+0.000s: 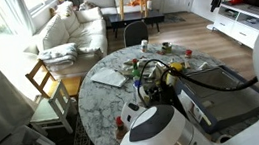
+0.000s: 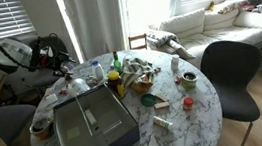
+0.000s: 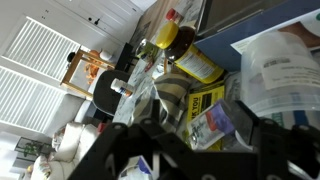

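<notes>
My gripper is open, its two dark fingers wide apart at the bottom of the wrist view. A small white, blue and red packet shows between the fingers, close to the right one; I cannot tell whether it touches. Just beyond lie a yellow-labelled jar, a striped cloth and a dark bottle with a red cap. In both exterior views the gripper hangs over the cluttered round marble table.
A dark blue open box fills the table's near side. A yellow jar, a green lid, a red lid and a mug stand about. A black chair and a sofa are nearby.
</notes>
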`<action>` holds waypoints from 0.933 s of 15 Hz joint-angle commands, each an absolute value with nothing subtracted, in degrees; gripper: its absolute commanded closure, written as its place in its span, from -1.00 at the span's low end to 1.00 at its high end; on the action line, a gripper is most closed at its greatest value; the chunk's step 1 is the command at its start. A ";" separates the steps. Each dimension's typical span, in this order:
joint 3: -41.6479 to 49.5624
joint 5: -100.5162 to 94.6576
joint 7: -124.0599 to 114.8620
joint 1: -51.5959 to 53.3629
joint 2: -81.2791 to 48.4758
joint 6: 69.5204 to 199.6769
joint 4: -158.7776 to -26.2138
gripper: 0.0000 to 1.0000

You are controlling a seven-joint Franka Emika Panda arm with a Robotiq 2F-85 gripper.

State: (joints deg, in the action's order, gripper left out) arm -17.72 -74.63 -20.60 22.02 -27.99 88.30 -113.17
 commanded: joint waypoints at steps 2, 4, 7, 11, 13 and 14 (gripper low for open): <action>-17.71 -67.02 -22.12 22.31 -26.31 83.23 -110.10 -1.00; -17.32 -68.68 -21.30 22.47 -26.27 83.95 -110.49 -1.00; -17.26 -68.31 -21.20 22.51 -26.35 83.56 -109.65 -1.00; -17.25 -68.32 -21.20 22.53 -26.52 83.56 -109.66 -1.00; -17.38 -66.10 -22.81 21.90 -26.67 84.30 -108.77 -1.00; -17.33 -64.14 -24.04 21.42 -26.70 84.47 -108.09 -1.00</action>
State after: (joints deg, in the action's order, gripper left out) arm -17.63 -68.14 -21.60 22.07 -26.49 83.58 -109.55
